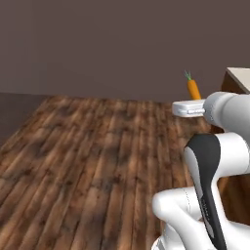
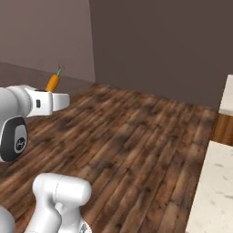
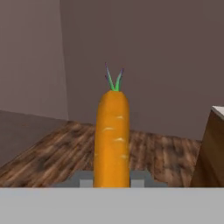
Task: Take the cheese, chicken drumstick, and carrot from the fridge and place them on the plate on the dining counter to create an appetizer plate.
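Note:
My gripper (image 3: 112,179) is shut on the leafless end of the carrot (image 3: 112,135), a slim orange stick with green leaves at its far tip. The dark fingertips (image 3: 83,178) press on both of its sides. In the left base view the carrot (image 1: 194,89) sticks up from the white hand, with the gripper (image 1: 193,99) held high over the floor at the right. In the right base view the carrot (image 2: 53,83) and gripper (image 2: 52,91) are at the upper left. The cheese, chicken drumstick, fridge and plate are out of view.
Wooden plank floor (image 1: 97,156) spreads below the arm, with brown-grey walls (image 2: 159,41) behind. A counter with a pale speckled top (image 2: 214,191) and a wood side (image 3: 211,153) stands at the right; its corner (image 1: 239,77) is well away from the hand.

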You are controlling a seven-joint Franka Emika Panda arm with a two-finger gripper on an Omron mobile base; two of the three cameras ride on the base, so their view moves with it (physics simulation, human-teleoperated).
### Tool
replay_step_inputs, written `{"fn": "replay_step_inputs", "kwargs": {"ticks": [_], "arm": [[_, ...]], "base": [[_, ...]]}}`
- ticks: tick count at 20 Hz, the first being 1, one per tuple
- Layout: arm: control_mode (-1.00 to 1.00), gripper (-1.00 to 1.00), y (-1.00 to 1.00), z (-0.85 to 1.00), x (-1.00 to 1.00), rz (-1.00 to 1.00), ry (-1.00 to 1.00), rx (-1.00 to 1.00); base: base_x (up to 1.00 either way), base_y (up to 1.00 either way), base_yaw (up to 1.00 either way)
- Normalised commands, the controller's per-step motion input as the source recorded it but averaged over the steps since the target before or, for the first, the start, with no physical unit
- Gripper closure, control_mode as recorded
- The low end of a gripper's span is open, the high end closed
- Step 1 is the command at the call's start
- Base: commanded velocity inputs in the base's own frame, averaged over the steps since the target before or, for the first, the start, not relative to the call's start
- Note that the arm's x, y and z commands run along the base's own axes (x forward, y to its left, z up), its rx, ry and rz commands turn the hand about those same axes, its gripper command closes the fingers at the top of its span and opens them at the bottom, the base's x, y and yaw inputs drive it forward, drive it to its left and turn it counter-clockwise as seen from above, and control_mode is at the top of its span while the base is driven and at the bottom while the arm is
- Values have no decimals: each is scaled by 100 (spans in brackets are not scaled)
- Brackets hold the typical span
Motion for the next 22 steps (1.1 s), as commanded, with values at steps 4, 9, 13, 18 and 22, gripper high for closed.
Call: {"fn": "replay_step_inputs", "kwargs": {"ticks": [4, 9, 13, 18, 22], "arm": [[100, 100, 0, 0, 0, 0, 0, 0], [100, 100, 0, 0, 0, 0, 0, 0], [100, 100, 0, 0, 0, 0, 0, 0], [100, 100, 0, 0, 0, 0, 0, 0], [100, 100, 0, 0, 0, 0, 0, 0]], "base": [[100, 58, -49], [100, 66, -50], [100, 60, -50], [100, 42, -50], [100, 37, -49]]}}
